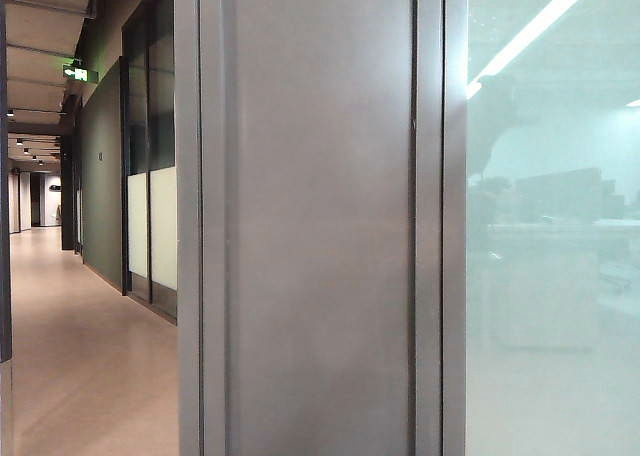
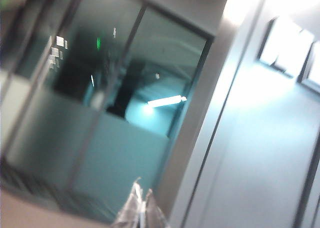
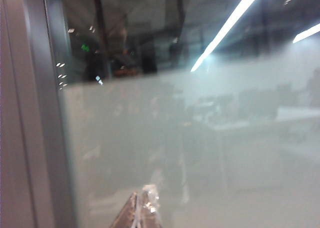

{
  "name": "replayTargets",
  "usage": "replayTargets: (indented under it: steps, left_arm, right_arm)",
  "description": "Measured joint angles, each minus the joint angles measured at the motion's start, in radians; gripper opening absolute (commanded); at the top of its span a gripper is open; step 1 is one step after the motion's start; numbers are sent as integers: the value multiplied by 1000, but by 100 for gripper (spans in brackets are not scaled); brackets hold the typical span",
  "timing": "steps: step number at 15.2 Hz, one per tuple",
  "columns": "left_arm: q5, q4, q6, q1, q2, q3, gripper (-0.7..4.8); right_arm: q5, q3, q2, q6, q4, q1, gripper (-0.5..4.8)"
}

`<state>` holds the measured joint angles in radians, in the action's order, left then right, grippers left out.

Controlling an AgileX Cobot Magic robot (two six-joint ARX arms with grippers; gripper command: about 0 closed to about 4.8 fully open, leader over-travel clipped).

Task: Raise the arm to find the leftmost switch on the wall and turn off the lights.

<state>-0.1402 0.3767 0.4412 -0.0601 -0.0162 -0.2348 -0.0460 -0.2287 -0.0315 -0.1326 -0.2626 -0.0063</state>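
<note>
White switches show at the upper right of the left wrist view. The exterior view faces a grey metal wall panel (image 1: 320, 226) with frosted glass (image 1: 550, 276) beside it, and neither gripper appears there. A dark blurred silhouette (image 1: 495, 126), perhaps the arm, lies on that glass. A lit ceiling strip light (image 1: 530, 26) shows through the glass. In the blurred left wrist view my left gripper (image 2: 143, 189) is shut on nothing, its tips pointing at a glass partition (image 2: 115, 138) beside a grey frame. My right gripper (image 3: 142, 192) is also shut and empty, close to frosted glass (image 3: 200, 148).
A long corridor (image 1: 80, 346) with a beige floor runs away on the left, lined by dark green walls and glazed doors (image 1: 150, 176). A green exit sign (image 1: 76, 73) hangs at the ceiling. A grey frame post (image 3: 30, 113) edges the glass in the right wrist view.
</note>
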Motion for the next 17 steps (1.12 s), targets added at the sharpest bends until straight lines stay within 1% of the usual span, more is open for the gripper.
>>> replayTargets:
  steps: [2, 5, 8, 9, 11, 13, 14, 17]
  left_arm:
    - [-1, -11, -78, 0, -39, -85, -5]
    - [4, -21, -155, 0, -156, -191, -5]
    - [12, 84, -241, 0, -331, -296, -5]
    - [13, 116, -259, 0, -387, -328, -5]
    - [13, 134, -285, 0, -515, -433, -5]
    - [16, 135, -322, 0, -633, -536, -5]
    - [16, 137, -328, 0, -691, -603, -5]
    - [9, 139, -333, 0, -845, -777, -5]
  right_arm:
    - [-17, -74, -61, 22, -2, 0, -1]
    - [-21, -193, -190, 26, -5, 0, -1]
    - [-21, -339, -349, 29, -14, 0, -1]
    - [-21, -389, -406, 29, -17, 0, -1]
    - [-8, -494, -531, 29, -22, 0, -1]
    - [49, -615, -642, 29, -16, 0, -1]
    - [69, -679, -697, 29, -18, 0, -1]
    - [73, -867, -850, 29, -19, 0, -1]
